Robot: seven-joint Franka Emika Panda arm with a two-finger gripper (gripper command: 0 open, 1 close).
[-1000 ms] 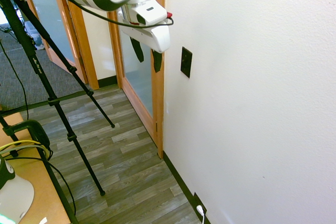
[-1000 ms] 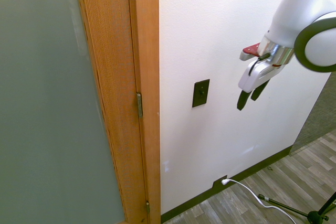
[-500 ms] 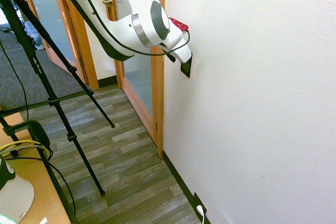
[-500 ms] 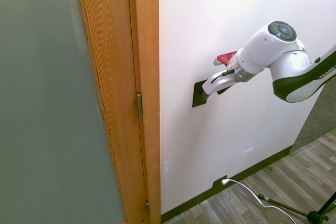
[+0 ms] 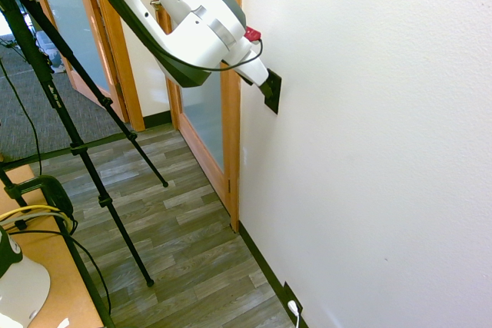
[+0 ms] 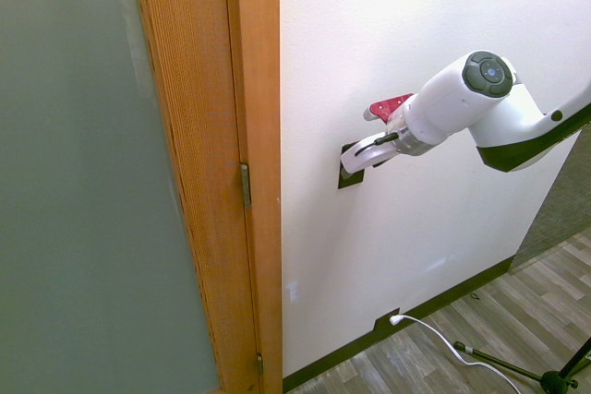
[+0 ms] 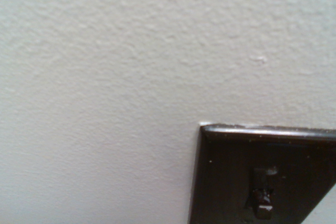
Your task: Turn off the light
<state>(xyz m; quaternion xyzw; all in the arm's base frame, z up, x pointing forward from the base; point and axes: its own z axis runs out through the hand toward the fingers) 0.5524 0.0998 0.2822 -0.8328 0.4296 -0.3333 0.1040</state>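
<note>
The light switch (image 5: 274,102) is a small black upright plate on the white wall, just right of the wooden door frame. No lamp shows in any view. My gripper (image 5: 266,87) is pressed up against the plate and covers most of it in the first exterior view. In the second exterior view the gripper (image 6: 355,158) lies over the plate's upper part, and only the switch's lower corner (image 6: 347,179) shows. The wrist view shows the switch plate (image 7: 231,177) from very close, with its small toggle (image 7: 262,202) near the picture's lower edge.
A wooden door frame (image 5: 231,120) with frosted glass (image 6: 83,182) borders the wall beside the switch. Low on the wall sits a black outlet with a white plug (image 5: 293,306), its white cord trailing on the wood floor (image 6: 452,346). A desk corner (image 5: 54,282) is at lower left.
The arm swung from open air near the door frame in to the wall. Over the last half second the gripper shifted further onto the switch plate, toward the door frame.
</note>
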